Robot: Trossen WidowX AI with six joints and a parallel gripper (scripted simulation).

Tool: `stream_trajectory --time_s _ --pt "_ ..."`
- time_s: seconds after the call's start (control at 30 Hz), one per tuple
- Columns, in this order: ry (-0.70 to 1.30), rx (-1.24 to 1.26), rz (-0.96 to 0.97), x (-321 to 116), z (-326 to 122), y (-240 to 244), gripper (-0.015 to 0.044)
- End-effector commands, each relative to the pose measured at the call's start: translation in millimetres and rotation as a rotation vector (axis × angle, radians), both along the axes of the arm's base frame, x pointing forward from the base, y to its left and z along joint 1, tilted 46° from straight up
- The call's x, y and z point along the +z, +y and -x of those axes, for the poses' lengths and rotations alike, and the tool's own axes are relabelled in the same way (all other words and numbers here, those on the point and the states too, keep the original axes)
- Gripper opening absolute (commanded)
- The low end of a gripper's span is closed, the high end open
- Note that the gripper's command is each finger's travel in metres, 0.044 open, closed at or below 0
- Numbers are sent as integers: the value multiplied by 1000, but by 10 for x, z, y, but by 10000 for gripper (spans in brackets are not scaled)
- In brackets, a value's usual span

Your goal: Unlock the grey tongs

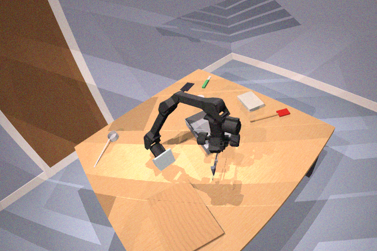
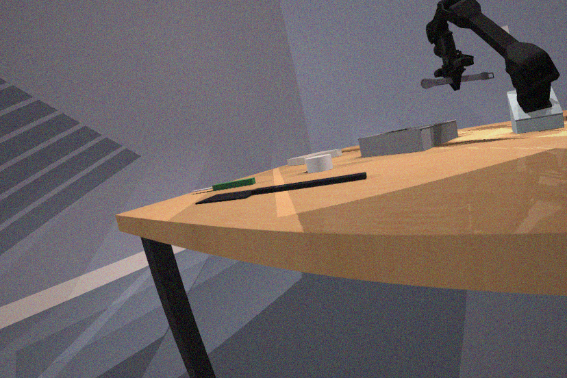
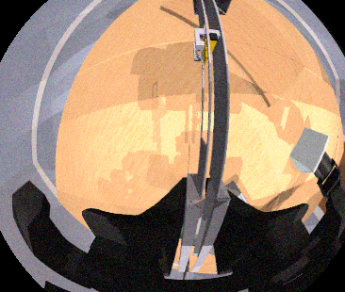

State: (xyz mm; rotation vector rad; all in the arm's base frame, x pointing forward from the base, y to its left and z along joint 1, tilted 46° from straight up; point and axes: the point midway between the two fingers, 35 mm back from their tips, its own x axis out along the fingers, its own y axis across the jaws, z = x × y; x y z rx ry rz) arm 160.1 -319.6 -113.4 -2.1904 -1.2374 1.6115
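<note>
Tongs, grey: lifted, gripped in nearly closed hand; unlocking and laying open on board outstanding.

A black robot arm rises from a pale grey-blue base, with grey tongs showing a spot of yellow and black in the close view. Warm orange-tan wood colours the table; wavy darker grain streaks the board. A red-headed spatula has a brown handle, another spatula is black, and a knife has a green handle. The roasting tin is grey, the small round pot white. Dark and light stripes pattern the blue-grey wall.
</note>
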Motion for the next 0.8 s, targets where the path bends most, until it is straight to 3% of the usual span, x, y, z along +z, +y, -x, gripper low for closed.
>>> stream_trajectory --time_s 0.0,0.77 --pt "-44 46 18 -61 311 -115 -150" --pt "-358 397 57 -322 2056 -225 -150"
